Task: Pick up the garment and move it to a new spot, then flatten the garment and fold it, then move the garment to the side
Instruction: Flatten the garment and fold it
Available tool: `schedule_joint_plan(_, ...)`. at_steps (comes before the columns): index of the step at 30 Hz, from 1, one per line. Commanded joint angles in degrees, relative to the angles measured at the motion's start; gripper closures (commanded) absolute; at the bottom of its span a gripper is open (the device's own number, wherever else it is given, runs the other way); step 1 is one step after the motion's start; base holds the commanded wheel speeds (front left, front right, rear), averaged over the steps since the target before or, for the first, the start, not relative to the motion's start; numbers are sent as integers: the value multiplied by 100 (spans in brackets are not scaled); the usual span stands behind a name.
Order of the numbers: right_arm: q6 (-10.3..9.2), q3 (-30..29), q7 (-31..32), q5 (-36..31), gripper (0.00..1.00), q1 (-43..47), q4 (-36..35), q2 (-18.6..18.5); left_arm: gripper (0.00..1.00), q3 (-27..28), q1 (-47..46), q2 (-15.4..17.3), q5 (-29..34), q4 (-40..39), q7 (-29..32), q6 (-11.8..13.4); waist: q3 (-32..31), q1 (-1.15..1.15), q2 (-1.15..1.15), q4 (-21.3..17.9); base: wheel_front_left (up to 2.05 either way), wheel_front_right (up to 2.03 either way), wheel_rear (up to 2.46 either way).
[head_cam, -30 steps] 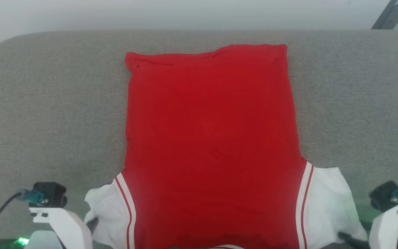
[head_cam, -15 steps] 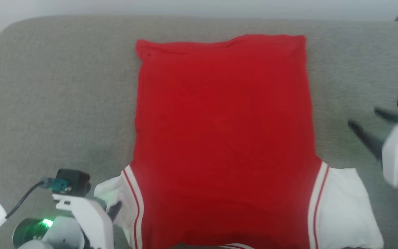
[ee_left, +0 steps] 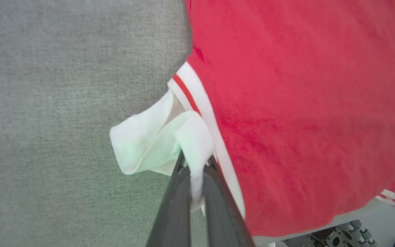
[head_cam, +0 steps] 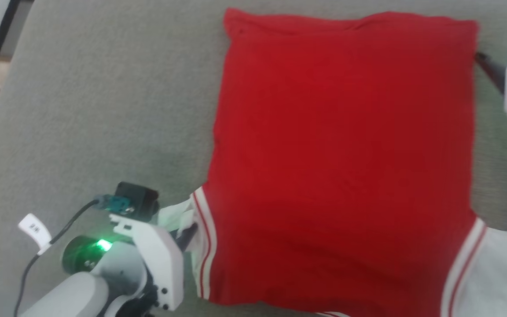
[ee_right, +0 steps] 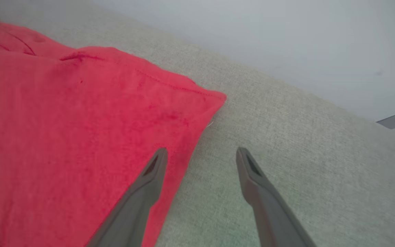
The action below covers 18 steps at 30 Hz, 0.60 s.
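**On the grey fabric worktop (head_cam: 104,110): one sleeve pinched**

Your small red jersey-style garment (head_cam: 341,145) with white sleeves lies spread flat. Your left gripper (ee_left: 195,164) is clamped on the crumpled white sleeve (ee_left: 156,140) nearest it. Your right gripper (ee_right: 201,154) hangs spread at the far right corner, one finger over red cloth.

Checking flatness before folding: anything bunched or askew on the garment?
Yes: the white left sleeve is crumpled and doubled over, pinched in the shut left gripper. The rest of the garment looks flat. The right gripper is open by the far hem corner, holding nothing.
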Motion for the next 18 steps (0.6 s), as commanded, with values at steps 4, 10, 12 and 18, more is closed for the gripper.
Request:
schedule_joint_plan(4,-3,116,236,65,0,-595,902,82,100,-98,-273,-241,64,179,-88,-184,402,0,0,445,0,0,0)
schedule_joint_plan(10,-3,219,667,182,0,-1109,1949,160,100,-214,-498,-525,76,485,-185,-409,617,0,0,737,0,0,0)
schedule_joint_plan(12,-4,300,831,140,0,-1168,2267,192,100,-236,-539,-592,73,587,-220,-461,659,0,0,788,0,0,0)
schedule_joint_plan(18,-3,700,1387,175,100,-1069,2701,298,100,-241,-590,-647,40,831,-288,-546,665,0,0,798,0,0,0)
